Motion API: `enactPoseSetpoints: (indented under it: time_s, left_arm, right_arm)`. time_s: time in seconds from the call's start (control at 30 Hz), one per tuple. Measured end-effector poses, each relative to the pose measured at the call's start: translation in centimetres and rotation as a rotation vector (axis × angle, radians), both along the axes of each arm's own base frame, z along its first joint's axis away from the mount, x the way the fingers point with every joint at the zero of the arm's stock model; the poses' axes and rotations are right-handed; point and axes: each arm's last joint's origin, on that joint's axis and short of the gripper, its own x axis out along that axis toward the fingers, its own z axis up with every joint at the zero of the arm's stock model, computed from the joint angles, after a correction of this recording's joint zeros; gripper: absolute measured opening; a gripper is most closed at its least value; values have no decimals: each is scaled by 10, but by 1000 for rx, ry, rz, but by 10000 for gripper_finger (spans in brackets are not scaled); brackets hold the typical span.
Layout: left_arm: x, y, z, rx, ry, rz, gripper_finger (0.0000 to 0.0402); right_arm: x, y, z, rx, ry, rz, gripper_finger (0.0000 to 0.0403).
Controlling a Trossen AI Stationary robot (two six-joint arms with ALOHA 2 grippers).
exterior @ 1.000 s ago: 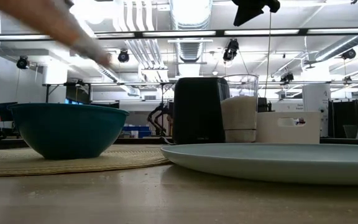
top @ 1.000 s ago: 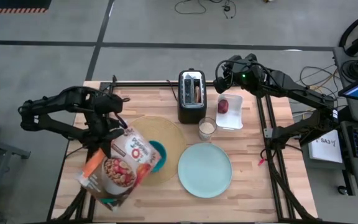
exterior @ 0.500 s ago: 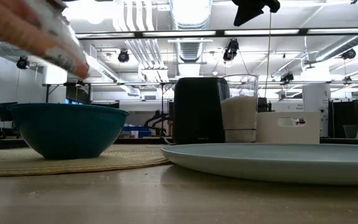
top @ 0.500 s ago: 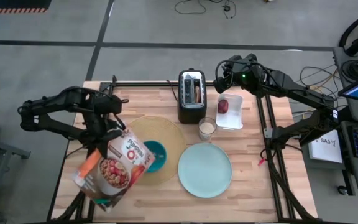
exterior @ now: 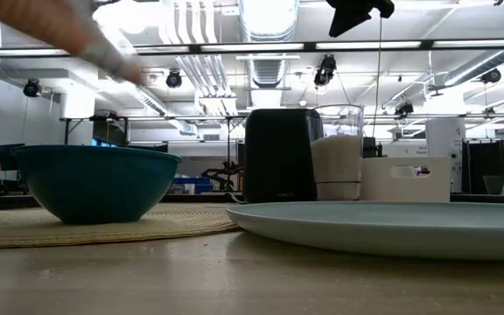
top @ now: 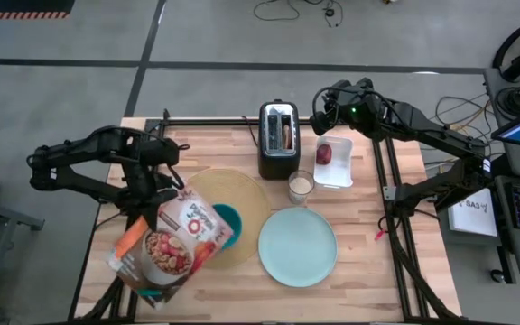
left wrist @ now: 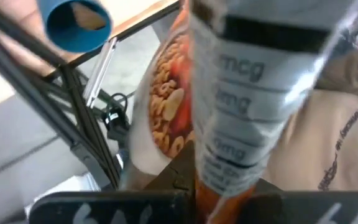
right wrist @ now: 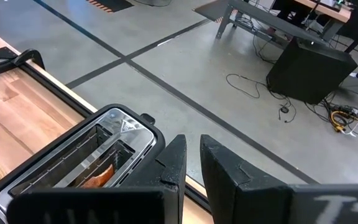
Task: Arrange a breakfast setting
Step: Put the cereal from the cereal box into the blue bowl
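Holding a cereal box (top: 177, 239), the left gripper (top: 152, 200) sits over the table's left half, its fingers clamped on the box; the left wrist view shows the box (left wrist: 241, 106) filling the frame between the fingers. The box is tilted, with its lower end above the near left part of the table and its upper part covering most of the teal bowl (top: 227, 226) just to the gripper's right. The bowl rests on the round tan placemat (top: 242, 194), also right of this gripper; in the low view the bowl (exterior: 94, 182) stands upright on the mat (exterior: 103, 226).

Farther right of the left gripper lies the large pale-blue plate (top: 297, 246), bare, just beside the mat. A glass (top: 300, 186) holding something white stands between the plate and the black toaster (top: 278, 139).

The right gripper (top: 323, 116) hovers above the far side of the table, between the toaster and a white tray (top: 334, 163). Its fingers stand nearly together with a thin gap and hold nothing, per the right wrist view (right wrist: 192, 165). The toaster (right wrist: 79, 158) is just below and left of it, with a browned piece visible in one slot. The dark red fruit (top: 324, 153) lies in the tray, just below this gripper on the near side. The teal bowl (left wrist: 79, 23) shows in the left wrist view, beyond the box.
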Motion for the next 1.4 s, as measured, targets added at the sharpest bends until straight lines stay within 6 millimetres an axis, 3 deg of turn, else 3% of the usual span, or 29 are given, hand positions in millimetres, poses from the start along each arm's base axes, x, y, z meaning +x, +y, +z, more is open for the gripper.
enactPoseSetpoints:
  time_s: [0.67, 0.77, 0.9, 1.4]
  left_arm:
    - [1, 2, 0, -6, 20, 39, 0]
    - [9, 3, 2, 2, -67, 28, 0]
    - [0, 3, -1, 1, 23, 22, 0]
    - [0, 2, 1, 0, -35, -5, 0]
  right_arm:
    - [0, 0, 0, -3, 7, 3, 38]
    - [0, 0, 0, -3, 7, 3, 38]
    - [0, 0, 0, -3, 7, 3, 38]
    - [0, 0, 0, -3, 7, 3, 38]
